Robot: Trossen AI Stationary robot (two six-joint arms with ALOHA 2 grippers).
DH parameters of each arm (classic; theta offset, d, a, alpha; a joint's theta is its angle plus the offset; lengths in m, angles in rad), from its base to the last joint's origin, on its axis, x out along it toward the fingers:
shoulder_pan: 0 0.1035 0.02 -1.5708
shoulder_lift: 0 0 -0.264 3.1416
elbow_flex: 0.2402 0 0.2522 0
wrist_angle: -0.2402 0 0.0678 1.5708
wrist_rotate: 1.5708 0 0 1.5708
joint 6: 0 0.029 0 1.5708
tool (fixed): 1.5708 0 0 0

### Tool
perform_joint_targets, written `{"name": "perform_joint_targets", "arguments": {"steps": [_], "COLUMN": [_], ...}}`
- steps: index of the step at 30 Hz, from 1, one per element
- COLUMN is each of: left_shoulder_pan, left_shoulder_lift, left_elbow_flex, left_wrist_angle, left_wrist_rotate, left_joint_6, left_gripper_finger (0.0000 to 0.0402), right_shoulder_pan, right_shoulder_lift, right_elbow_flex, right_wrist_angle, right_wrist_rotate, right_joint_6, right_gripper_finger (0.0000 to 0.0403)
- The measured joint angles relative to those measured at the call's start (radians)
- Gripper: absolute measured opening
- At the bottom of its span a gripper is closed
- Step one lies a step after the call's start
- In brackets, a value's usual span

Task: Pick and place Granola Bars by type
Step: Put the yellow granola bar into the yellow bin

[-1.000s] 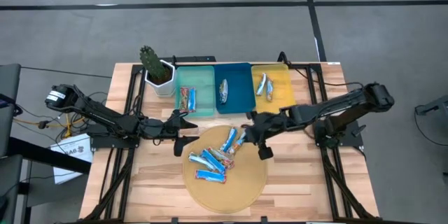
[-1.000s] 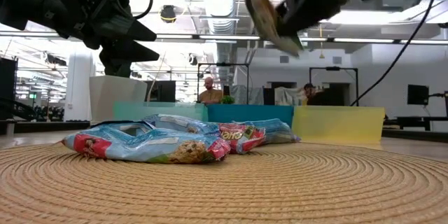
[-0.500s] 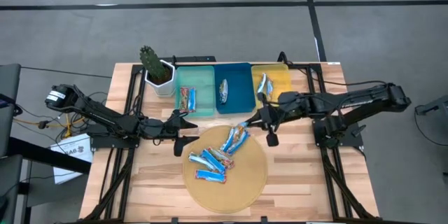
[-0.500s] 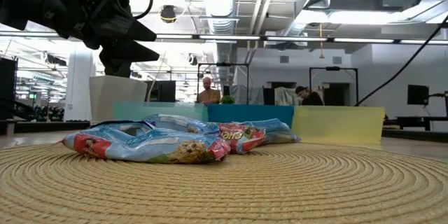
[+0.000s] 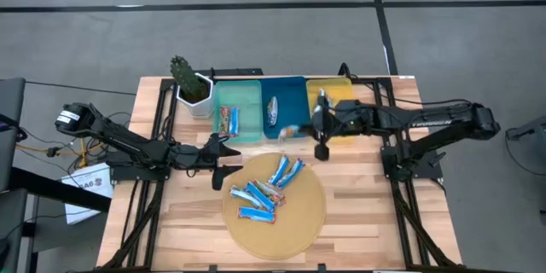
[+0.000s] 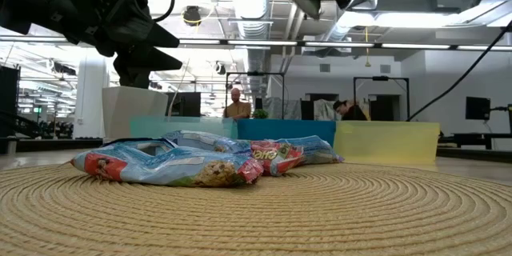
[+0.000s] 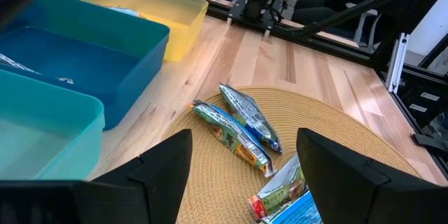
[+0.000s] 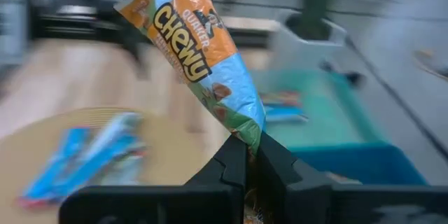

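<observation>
Right gripper (image 8: 246, 155) pinches an orange-and-blue foil-wrapped granola bar (image 8: 199, 61) above the blue rectangular plastic tray (image 5: 288, 115); five bars binned, several left on the round woven mat (image 5: 299, 222) in front of it; left gripper (image 5: 223, 149) waits open.

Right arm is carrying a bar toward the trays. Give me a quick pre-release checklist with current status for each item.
1. Grip: right gripper is shut on the orange-and-blue bar, pinching its lower end: ok.
2. Position: in the high view the right gripper hangs by the border between the blue tray and the yellow tray, the bar over the blue tray's front edge; not centred: not ok.
3. Matching type: the blue tray holds one bar, its print unreadable: cannot tell.
4. Left gripper open, waiting at the mat's edge, away from the trays: ok.
5. Height above tray: well above the rim.
</observation>
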Motion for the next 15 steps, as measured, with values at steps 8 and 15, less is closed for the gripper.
{"name": "perform_joint_targets", "arguments": {"steps": [8, 15], "left_shoulder_pan": [0.0, 0.0], "left_shoulder_lift": [0.0, 0.0], "left_elbow_flex": [0.0, 0.0], "left_wrist_angle": [0.0, 0.0], "left_wrist_rotate": [-0.002, -0.002], "left_joint_6": [0.0, 0.0], "left_gripper_finger": [0.0249, 0.0249], "right_shoulder_pan": [-0.146, -0.297], "right_shoulder_lift": [0.0, 0.0], "right_elbow_flex": [0.0, 0.0], "right_wrist_angle": [-0.031, -0.102], "right_wrist_rotate": [0.264, 0.401], "right_joint_6": [0.165, 0.238], "right_gripper_finger": [0.0005, 0.0006]}}
